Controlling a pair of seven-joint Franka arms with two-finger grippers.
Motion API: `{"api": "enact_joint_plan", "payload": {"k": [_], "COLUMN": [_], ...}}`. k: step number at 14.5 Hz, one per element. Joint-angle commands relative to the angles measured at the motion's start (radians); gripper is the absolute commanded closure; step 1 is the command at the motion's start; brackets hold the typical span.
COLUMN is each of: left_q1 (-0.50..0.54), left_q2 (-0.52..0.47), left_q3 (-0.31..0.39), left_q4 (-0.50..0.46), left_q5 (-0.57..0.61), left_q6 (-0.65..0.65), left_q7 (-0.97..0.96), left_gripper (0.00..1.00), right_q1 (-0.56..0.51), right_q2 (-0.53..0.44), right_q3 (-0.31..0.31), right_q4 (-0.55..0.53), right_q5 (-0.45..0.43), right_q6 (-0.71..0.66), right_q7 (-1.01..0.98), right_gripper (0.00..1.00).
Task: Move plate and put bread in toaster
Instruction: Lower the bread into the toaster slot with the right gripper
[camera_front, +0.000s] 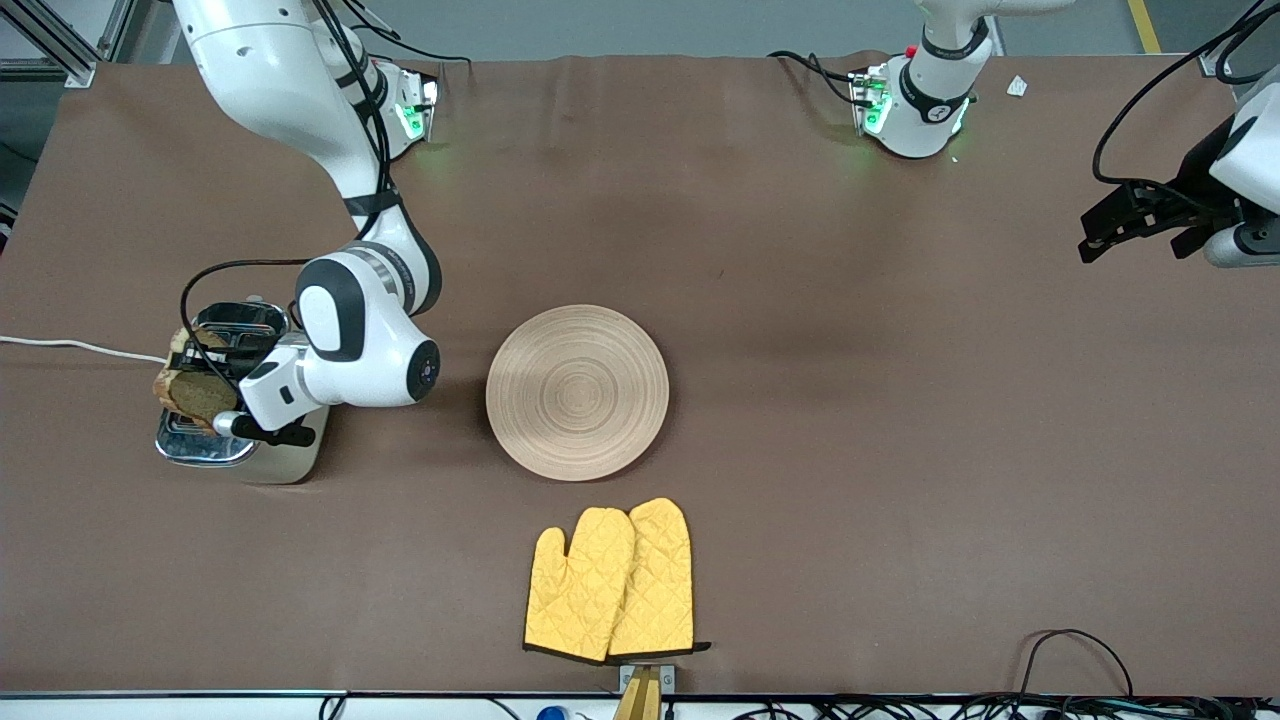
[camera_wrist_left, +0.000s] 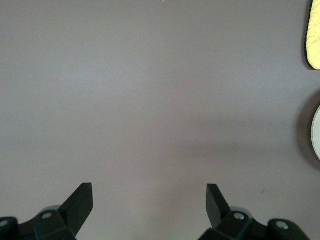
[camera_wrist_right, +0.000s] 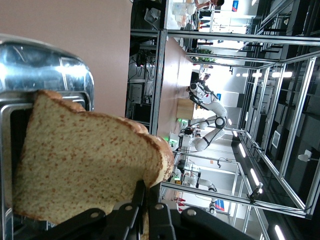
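Note:
My right gripper (camera_front: 205, 375) is shut on the bread (camera_front: 190, 390), a brown slice held on edge over the chrome top of the toaster (camera_front: 225, 445) at the right arm's end of the table. In the right wrist view the bread (camera_wrist_right: 85, 160) is pinched at its crust by the gripper (camera_wrist_right: 150, 197), just above the toaster (camera_wrist_right: 47, 70) and its slot. The round light-wood plate (camera_front: 577, 391) lies at the table's middle. My left gripper (camera_front: 1105, 232) waits open and empty above bare table at the left arm's end; its fingers (camera_wrist_left: 80, 200) frame only tablecloth.
A pair of yellow oven mitts (camera_front: 612, 581) lies nearer the front camera than the plate. The toaster's white cord (camera_front: 70, 346) runs off the table's edge. The left wrist view shows a mitt's edge (camera_wrist_left: 314, 35) and the plate's rim (camera_wrist_left: 316, 132).

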Motion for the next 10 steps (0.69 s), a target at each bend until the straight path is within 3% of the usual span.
{"api": "enact_joint_plan", "payload": {"k": [1, 4, 10], "left_q1": [0.005, 0.005, 0.026], "left_q2": [0.000, 0.000, -0.001], "left_q3": [0.003, 0.003, 0.003], "left_q4": [0.020, 0.020, 0.022], "left_q5": [-0.016, -0.016, -0.019], "left_q6": [0.002, 0.002, 0.003], "left_q7": [0.015, 0.014, 0.014], "left_gripper": [0.00, 0.00, 0.00], "right_q1": [0.004, 0.028, 0.109], "right_q2": [-0.013, -0.015, -0.125], "right_q3": [0.015, 0.015, 0.015], "right_q4": [-0.067, -0.075, -0.225], "right_q5": [-0.022, 0.005, 0.013], "right_q6": [0.003, -0.009, -0.033], "right_q7": [0.029, 0.027, 0.017], "right_gripper": [1.00, 1.00, 1.00]}}
